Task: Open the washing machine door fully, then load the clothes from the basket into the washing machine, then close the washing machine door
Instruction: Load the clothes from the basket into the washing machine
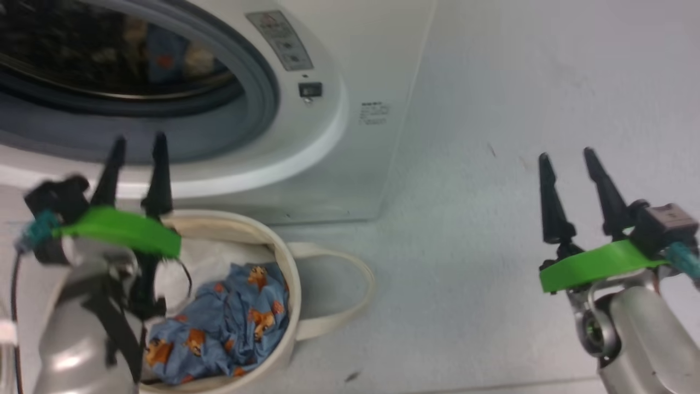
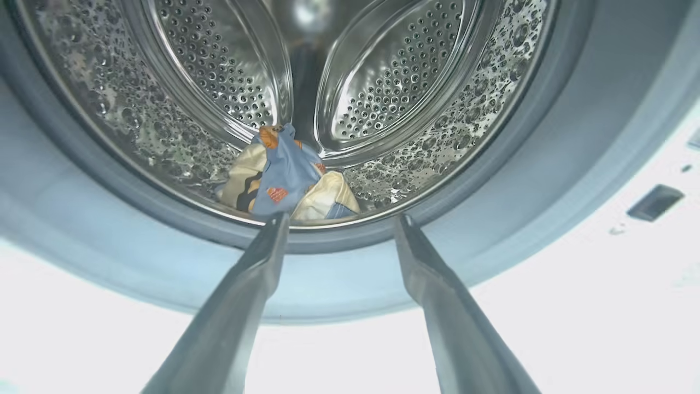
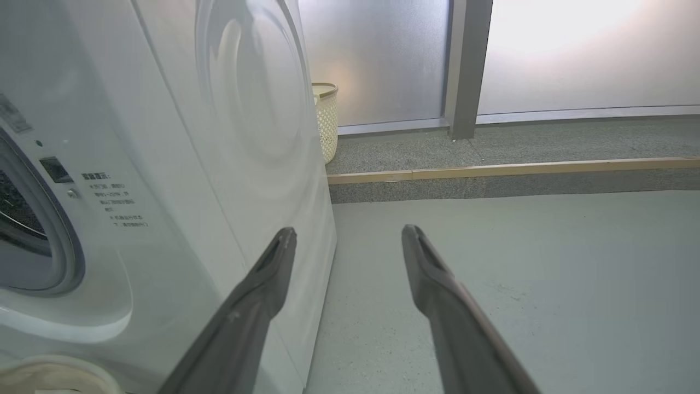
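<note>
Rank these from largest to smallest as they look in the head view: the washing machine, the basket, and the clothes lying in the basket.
1. washing machine, though cut off by the frame
2. basket
3. clothes, sitting inside the basket

1. Machine: white front-loader with its mouth open; a crumpled blue-and-cream piece lies at the front of the steel drum.
2. Basket: cream, upright, just before the machine.
3. Clothes: blue bear-print, crumpled inside the basket.
</note>
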Robot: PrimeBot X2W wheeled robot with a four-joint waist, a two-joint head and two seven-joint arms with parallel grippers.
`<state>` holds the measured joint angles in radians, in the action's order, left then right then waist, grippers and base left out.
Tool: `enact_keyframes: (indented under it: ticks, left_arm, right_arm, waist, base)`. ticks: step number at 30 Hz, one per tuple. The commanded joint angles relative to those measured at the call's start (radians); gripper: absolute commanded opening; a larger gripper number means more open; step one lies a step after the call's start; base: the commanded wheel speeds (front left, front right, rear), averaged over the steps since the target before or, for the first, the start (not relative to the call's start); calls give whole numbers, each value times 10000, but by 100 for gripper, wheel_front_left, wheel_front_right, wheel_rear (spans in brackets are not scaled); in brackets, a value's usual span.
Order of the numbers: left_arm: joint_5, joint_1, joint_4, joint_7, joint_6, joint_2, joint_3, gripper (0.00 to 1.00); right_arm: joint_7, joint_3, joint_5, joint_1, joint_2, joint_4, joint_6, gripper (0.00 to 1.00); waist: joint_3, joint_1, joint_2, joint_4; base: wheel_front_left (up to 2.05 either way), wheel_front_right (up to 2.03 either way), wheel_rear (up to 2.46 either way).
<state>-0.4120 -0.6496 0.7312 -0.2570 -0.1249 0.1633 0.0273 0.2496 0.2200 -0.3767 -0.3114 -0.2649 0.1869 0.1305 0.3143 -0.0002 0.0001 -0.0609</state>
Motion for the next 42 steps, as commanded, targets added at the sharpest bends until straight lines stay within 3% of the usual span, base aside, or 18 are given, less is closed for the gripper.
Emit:
enact_keyframes:
  ticks: [1, 7, 19, 30, 42]
  left_arm:
    - [-124, 210, -515, -47, -56, 389, -192, 100]
    - [-122, 1498, -1144, -47, -56, 579, -67, 100]
    - [791, 3636, -3386, -47, -57, 529, -1294, 100]
    - [819, 4005, -4011, -47, -57, 540, -1456, 100]
    - [680, 4061, -4161, -47, -57, 565, -1515, 100]
  right_arm:
    - [121, 272, -88, 22, -21, -169, 2, 100]
    - [121, 458, -184, 200, 1, 75, 2, 100]
    - [121, 360, -90, 1022, -41, -110, 2, 100]
    - [122, -15, -102, 1616, 108, -173, 2, 100]
    - [122, 406, -147, 1358, 164, -160, 2, 100]
  waist:
    - [-740, 2, -1, 448]
    - [-1506, 2, -1, 776]
    - [-2597, 2, -1, 1139]
    - [-2719, 2, -1, 1058]
    - [-2658, 2, -1, 800]
  base:
    - [0, 0, 0]
    - [0, 0, 0]
    - [0, 0, 0]
    - [0, 0, 0]
    - [0, 0, 0]
